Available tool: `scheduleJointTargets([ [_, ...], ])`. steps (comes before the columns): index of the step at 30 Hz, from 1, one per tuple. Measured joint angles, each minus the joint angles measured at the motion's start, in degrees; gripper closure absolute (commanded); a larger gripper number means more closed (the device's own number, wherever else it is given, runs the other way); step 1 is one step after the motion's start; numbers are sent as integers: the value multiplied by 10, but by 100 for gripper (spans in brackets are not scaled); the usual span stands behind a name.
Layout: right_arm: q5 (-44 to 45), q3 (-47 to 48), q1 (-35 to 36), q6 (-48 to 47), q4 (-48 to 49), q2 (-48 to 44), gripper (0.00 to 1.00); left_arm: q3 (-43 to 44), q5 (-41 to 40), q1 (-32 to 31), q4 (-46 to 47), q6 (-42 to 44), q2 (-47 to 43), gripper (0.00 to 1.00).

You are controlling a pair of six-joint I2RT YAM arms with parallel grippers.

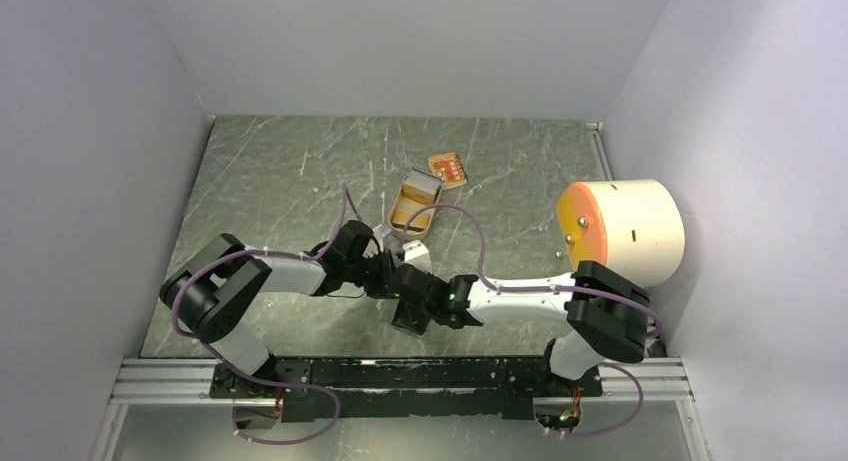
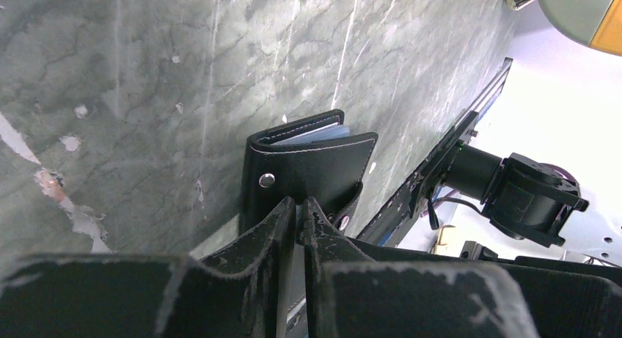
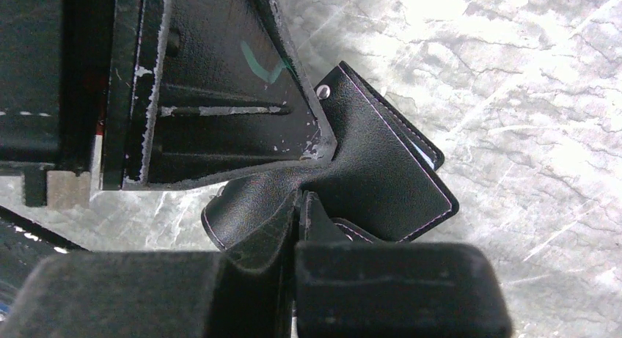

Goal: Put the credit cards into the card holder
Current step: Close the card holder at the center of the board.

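Standing over the bench, one sees a dark grey-green tabletop (image 1: 280, 181) veined in white like marble, scuffed pale in spots. Plain light walls (image 1: 400, 41) close it in on three sides, and a metal rail (image 1: 400, 373) runs along the near edge where the two arms (image 1: 290, 271) are bolted.

By count, there is one card holder (image 2: 308, 169), black leather-like with pale stitching. It is held low over the near middle of the table, between the two wrists. The left gripper (image 2: 299, 213) has its jaws nearly together, pinching the holder's lower edge. The right gripper (image 3: 302, 206) is pressed tight on a fold of the same black leather. A pale blue-white edge shows in the holder's mouth; whether that is lining or a card I cannot tell.

One tan-gold tin (image 1: 405, 211) lies open farther back. Two cards are in sight: a tan-orange card (image 1: 447, 169) flat on the table just beside the tin, and a pale card (image 1: 425, 184) at the tin's far end. One large cream cylinder (image 1: 625, 231) with an orange face sits at the right.
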Motion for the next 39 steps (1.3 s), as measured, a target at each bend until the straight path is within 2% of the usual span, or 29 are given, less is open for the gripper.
scheduleJointTargets([
  [5,0,-16,0,7,16,-12,100,0,0,-1,0,0,0,84],
  [12,-16,6,2,-2,-7,-13,74,5,0,-3,-6,1,0,84],
  [16,-20,28,5,-5,-21,-44,68,10,0,-4,-15,1,0,76],
  [21,-9,26,5,21,-45,-115,59,24,-12,-9,-57,2,-18,73],
  [29,3,15,5,107,-123,-141,56,45,-84,-13,-165,13,-124,66],
  [39,10,9,5,176,-149,-102,56,-17,-74,-24,-153,8,-130,70],
])
